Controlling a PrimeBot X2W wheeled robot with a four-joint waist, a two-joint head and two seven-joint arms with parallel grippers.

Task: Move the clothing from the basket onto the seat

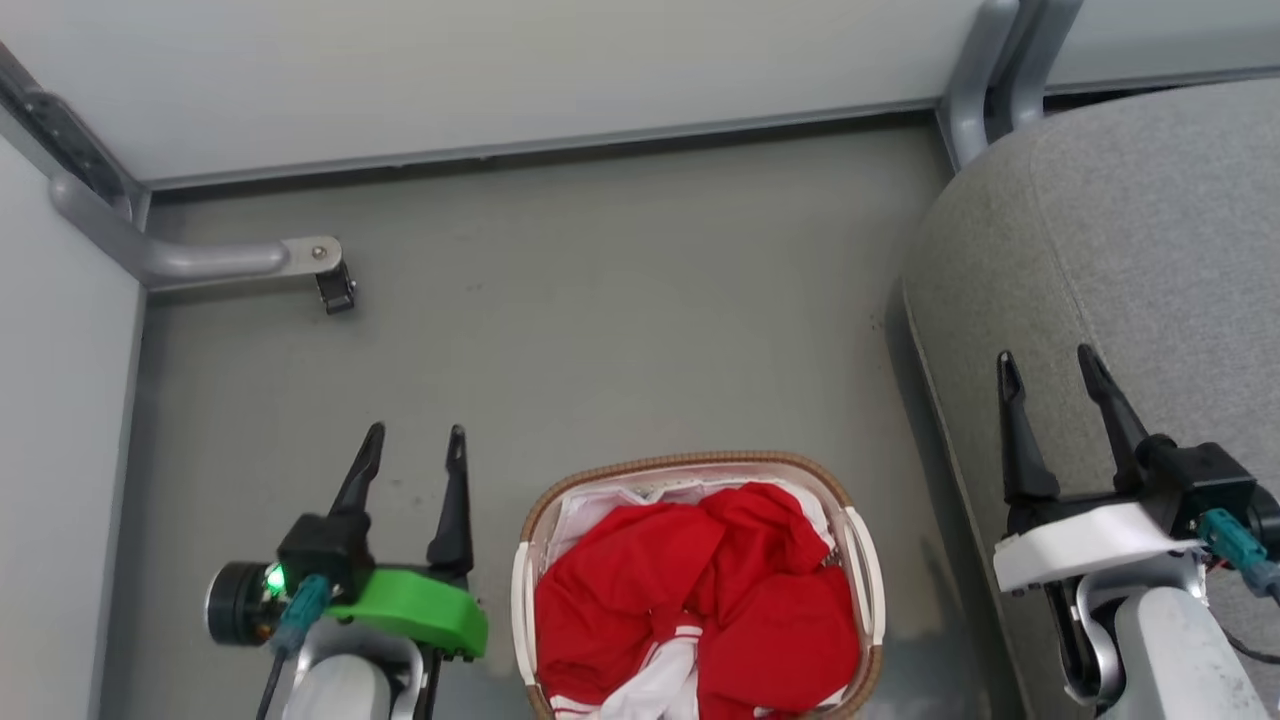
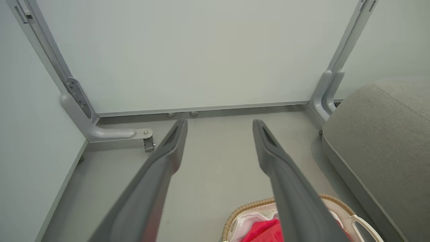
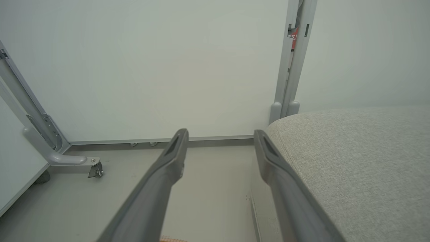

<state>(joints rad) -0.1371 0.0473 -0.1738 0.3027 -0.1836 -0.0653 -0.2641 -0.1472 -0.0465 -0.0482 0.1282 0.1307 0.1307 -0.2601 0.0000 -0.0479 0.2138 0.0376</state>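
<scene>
Nothing lifted yet — the clothing lies heaped in the basket on the floor, beside the rounded edge of the seat. The left gripper and right gripper hang spread, empty. Next, I'd say, one must dip into the heap and pinch.

Red clothing with white-striped trim; white basket, brown rim.

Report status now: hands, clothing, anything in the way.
Left hand open, empty, left of basket. Right hand open, empty, at seat edge. Clothing piled in basket. Nothing seen blocking basket to seat.
</scene>
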